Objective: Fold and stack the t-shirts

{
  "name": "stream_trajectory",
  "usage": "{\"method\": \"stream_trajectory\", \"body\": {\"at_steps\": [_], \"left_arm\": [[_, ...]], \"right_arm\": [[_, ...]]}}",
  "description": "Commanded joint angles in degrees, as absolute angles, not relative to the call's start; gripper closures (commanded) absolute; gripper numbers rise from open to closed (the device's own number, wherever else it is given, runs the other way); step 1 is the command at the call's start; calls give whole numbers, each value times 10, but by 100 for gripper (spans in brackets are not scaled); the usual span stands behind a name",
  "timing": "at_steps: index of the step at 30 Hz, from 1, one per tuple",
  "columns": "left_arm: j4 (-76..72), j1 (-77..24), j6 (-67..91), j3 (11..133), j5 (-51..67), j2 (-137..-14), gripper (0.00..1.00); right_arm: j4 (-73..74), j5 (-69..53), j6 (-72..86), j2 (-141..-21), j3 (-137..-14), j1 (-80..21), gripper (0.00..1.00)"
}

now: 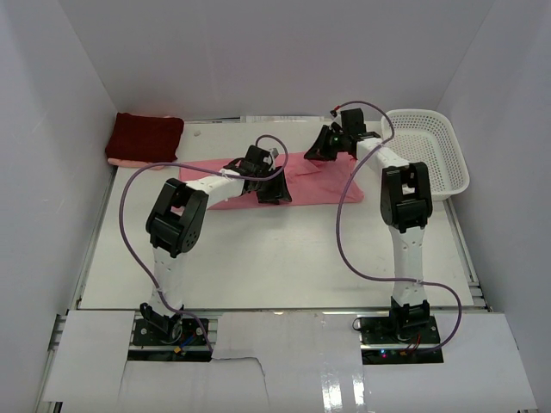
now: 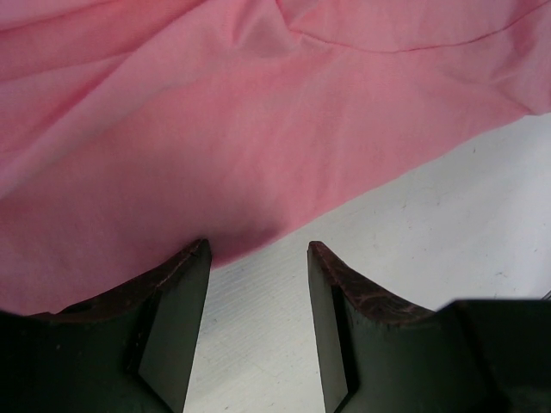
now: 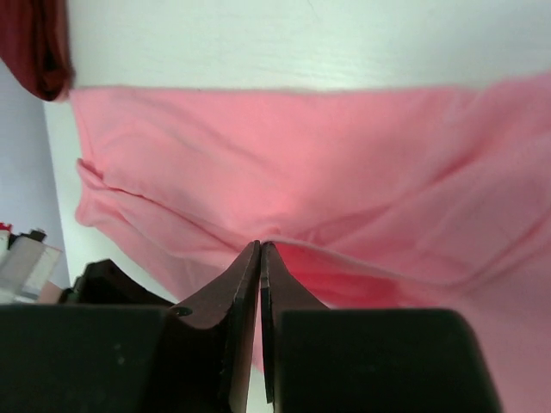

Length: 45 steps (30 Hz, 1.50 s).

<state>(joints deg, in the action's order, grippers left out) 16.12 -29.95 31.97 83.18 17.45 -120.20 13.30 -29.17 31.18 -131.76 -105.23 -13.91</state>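
Where the right gripper [image 3: 260, 246] sits: down at the far edge of the pink shirt [image 3: 301, 172], right of its middle, and look at that, jaws pressed flat together with only a hairline slit between them.
Right grip: a pink hem runs straight up to the tips and the cloth ridges there, so the shirt looks pinched.
Left gripper [image 2: 258, 251]: jaws wide apart, low over the shirt's near edge, nothing held.
Left fingers [image 2: 176, 327]: the hem lies right at the tip of the one on the view's left; bare table [image 2: 430, 241] shows in the gap between the two.
Pink shirt: spread as a long wrinkled band across the far middle of the table, creases running along it; both grippers are on it, left near the middle of the near side, right on the far side.
Maroon shirt [image 1: 145, 136]: a folded rectangle in the far left corner, just off the pink shirt's left end; whether the two touch, I cannot tell.
Arms: both reach forward from the near edge with elbows raised, cables looping off them; the left comes in from the left, the right from the right.
Basket [image 1: 456, 172]: white mesh, far right corner, just beside the right forearm, apart from the pink shirt.
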Motion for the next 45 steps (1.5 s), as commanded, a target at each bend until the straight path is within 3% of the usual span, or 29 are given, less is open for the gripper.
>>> {"method": "stream_trajectory", "body": {"at_steps": [1, 4, 6, 11, 13, 15, 18, 21, 25, 30, 37, 45], "left_arm": [[166, -300, 308, 825, 169, -1204, 40], [173, -300, 303, 826, 165, -1202, 40], [176, -300, 301, 825, 163, -1202, 40], [184, -300, 296, 826, 158, -1203, 41], [185, -300, 296, 826, 158, -1205, 41], [185, -300, 298, 827, 159, -1207, 41], [185, -300, 303, 827, 164, -1209, 41], [185, -300, 306, 825, 167, -1211, 41], [183, -300, 306, 816, 167, -1207, 41], [184, -300, 304, 816, 168, -1202, 41], [183, -300, 307, 820, 170, -1205, 41], [183, -300, 308, 820, 168, -1203, 41]], "right_arm": [[112, -336, 336, -1362, -1101, -140, 91], [78, -373, 360, -1403, -1152, -140, 91], [13, -394, 392, -1418, -1165, -139, 85], [-123, -458, 458, -1452, -1173, -140, 92], [-152, -481, 485, -1469, -1193, -140, 86], [-171, -494, 499, -1476, -1200, -140, 92], [-194, -503, 508, -1473, -1195, -140, 92], [-227, -521, 518, -1475, -1201, -140, 65], [-228, -534, 498, -1477, -1219, -138, 56], [-1, -446, 289, -1406, -1211, -137, 52], [246, -299, 131, -1369, -1244, -134, 52], [308, -223, 83, -1349, -1241, -148, 52]]}}
